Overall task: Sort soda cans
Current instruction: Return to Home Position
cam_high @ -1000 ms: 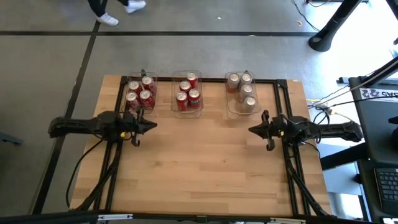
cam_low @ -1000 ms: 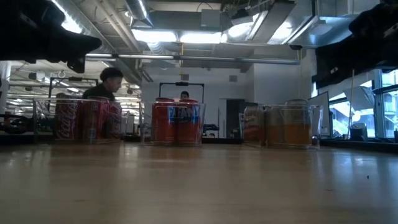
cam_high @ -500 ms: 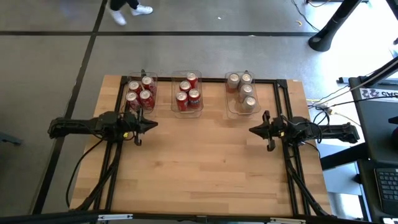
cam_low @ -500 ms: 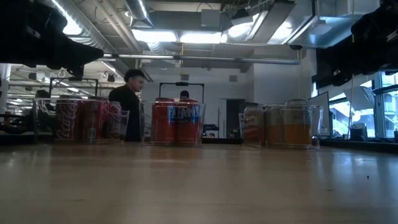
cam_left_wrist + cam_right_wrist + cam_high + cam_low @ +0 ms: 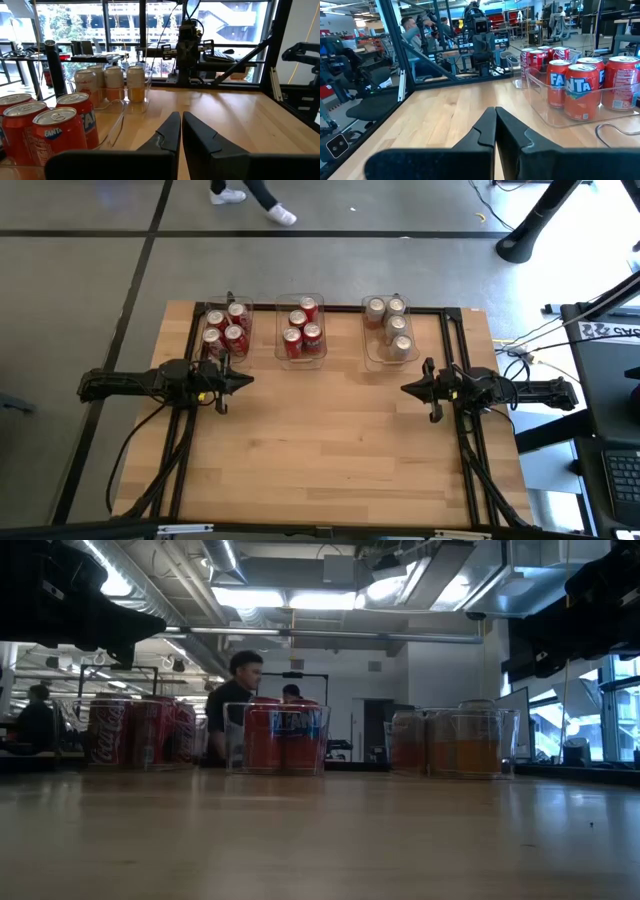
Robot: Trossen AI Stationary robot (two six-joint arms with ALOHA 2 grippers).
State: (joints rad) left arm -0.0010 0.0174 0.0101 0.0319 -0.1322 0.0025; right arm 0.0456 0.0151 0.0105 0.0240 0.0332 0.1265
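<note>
Twelve cans (image 5: 302, 328): four apiece in three bins (image 5: 302, 363) along the table's (image 5: 330, 460) 12 o'clock edge; none loose.
Left end effector (image 5: 249, 380): at 9 o'clock, fingers nearly together, empty, seemingly just short of the nearest bin.
Right end effector (image 5: 404, 389): at 3 o'clock, likewise narrow, empty.
Risk: a swing toward 12 could nudge a bin.

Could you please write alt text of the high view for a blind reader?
Three clear bins line up on a table, four soda cans each: red in the left bin and middle bin, silver in the right bin. The left gripper and right gripper hover shut, empty, at either side.
</note>
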